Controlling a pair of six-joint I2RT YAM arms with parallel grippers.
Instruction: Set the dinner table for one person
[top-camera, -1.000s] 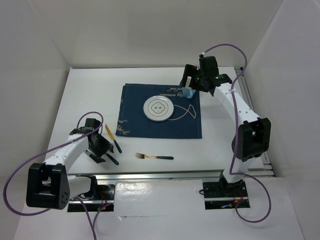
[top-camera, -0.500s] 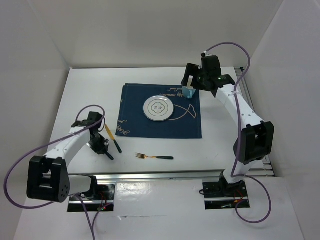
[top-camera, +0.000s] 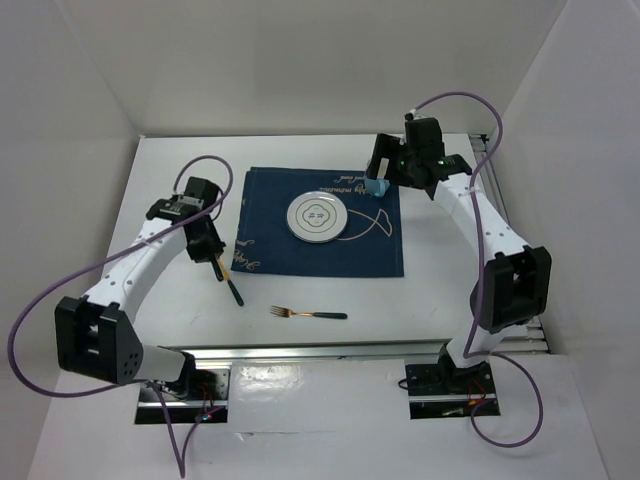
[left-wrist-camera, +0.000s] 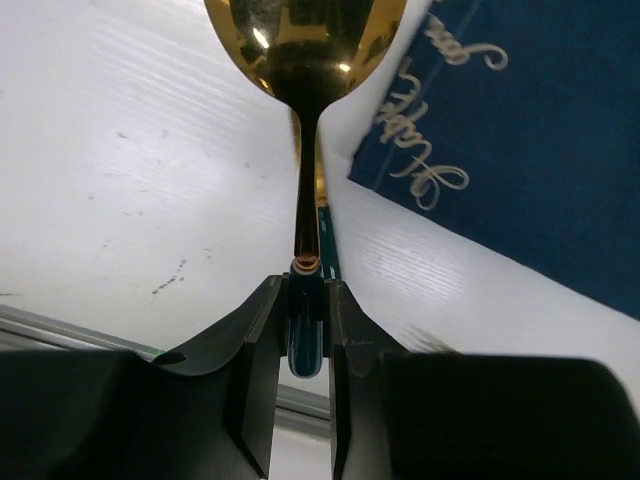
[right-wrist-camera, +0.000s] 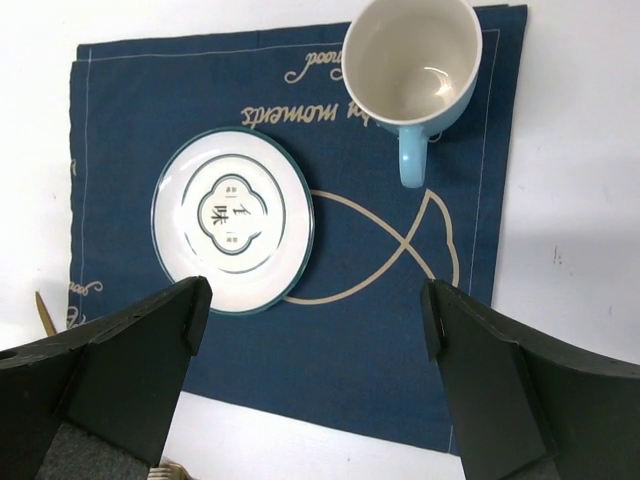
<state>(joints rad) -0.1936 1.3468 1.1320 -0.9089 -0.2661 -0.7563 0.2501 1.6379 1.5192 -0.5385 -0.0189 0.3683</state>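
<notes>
On the white dinner table lies a navy placemat with a white plate on it. A blue cup stands at the placemat's far right corner. My left gripper hovers at the placemat's left edge, shut on the dark handle of a gold spoon, whose bowl points away from the camera. A gold-bladed knife lies on the table just below it. My right gripper is open above the placemat, with the cup and the plate beneath it.
A fork with a dark handle lies on the table in front of the placemat. A metal rail runs along the near edge. White walls enclose the table on three sides.
My left gripper has shut on the spoon, lifted it off the table and carried it back toward the placemat's left edge. The right gripper has barely moved near the cup.
</notes>
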